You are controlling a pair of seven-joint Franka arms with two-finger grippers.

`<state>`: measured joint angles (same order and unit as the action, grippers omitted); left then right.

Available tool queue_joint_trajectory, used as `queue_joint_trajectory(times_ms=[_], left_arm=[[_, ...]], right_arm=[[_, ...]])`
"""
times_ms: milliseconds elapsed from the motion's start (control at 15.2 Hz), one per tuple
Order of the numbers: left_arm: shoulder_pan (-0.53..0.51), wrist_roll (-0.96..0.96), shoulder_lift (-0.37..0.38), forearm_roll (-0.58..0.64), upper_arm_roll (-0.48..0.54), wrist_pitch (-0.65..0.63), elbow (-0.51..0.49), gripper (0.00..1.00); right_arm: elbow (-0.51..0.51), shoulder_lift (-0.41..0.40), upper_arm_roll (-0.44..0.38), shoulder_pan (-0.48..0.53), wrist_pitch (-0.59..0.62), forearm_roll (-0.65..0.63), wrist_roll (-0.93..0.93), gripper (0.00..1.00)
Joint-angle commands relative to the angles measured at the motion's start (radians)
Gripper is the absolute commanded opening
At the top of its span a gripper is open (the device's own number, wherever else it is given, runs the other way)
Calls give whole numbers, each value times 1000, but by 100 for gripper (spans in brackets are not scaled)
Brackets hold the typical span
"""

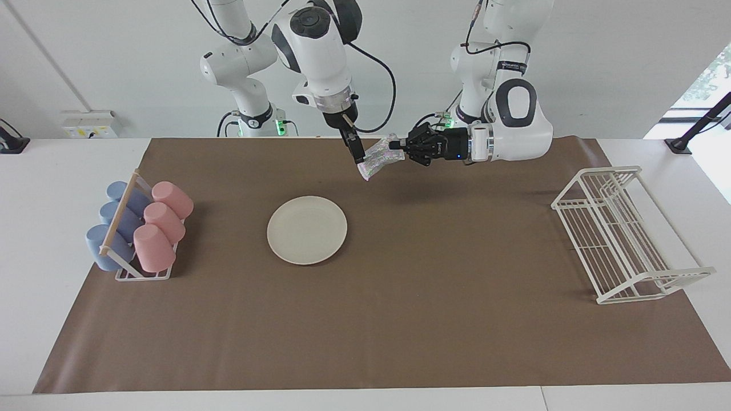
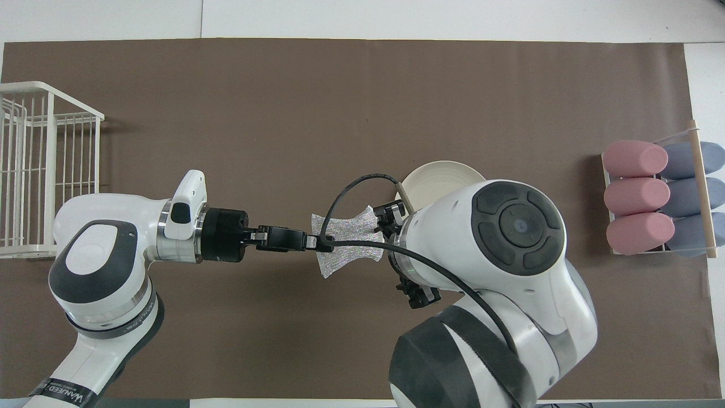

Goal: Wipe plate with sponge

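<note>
sponge: up in the air, pinched at one end by the left gripper
right gripper: fingers spread, right at the sponge's free end
plate: flat on the brown mat, below both grippers

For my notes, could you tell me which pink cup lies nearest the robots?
The pink cup at the rack's robot-side end, highest of the three in the facing view.

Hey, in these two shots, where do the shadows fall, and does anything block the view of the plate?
Facing view: a soft shadow lies on the brown mat under the sponge; the plate shows whole, with even light. Overhead view: the right arm covers most of the plate, and its cable crosses the sponge.
</note>
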<state>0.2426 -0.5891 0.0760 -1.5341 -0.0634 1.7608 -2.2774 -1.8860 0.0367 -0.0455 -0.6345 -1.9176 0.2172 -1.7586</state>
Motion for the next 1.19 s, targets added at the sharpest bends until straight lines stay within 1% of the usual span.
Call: queue_joint_trajectory(times_ms=[0,198,330,527,659,857,1120], left_arm=[[18,-17,39,-24,13,16,-43,0],[20,-17,42,-24,13,16,-54,0],[20,-18,42,-26,13,17,-56,0],[18,-17,42,-26,13,16,-59,0],[18,-18,44,-26,13,16,-60,0],[17,-17,44,-26,13,14,-60,0],[17,-17,44,-26,13,11,-62,0]], right_arm=[[10,-9,9,10,-58,22,-38,100],[10,-17,9,10,-130,22,-44,100],[12,-46,9,9,-168,22,-47,100],[10,-47,13,7,-169,25,-52,100],[10,-47,24,7,-163,66,-64,100],[12,-46,44,7,-164,68,-74,100],[10,-46,44,7,-166,68,-81,100]])
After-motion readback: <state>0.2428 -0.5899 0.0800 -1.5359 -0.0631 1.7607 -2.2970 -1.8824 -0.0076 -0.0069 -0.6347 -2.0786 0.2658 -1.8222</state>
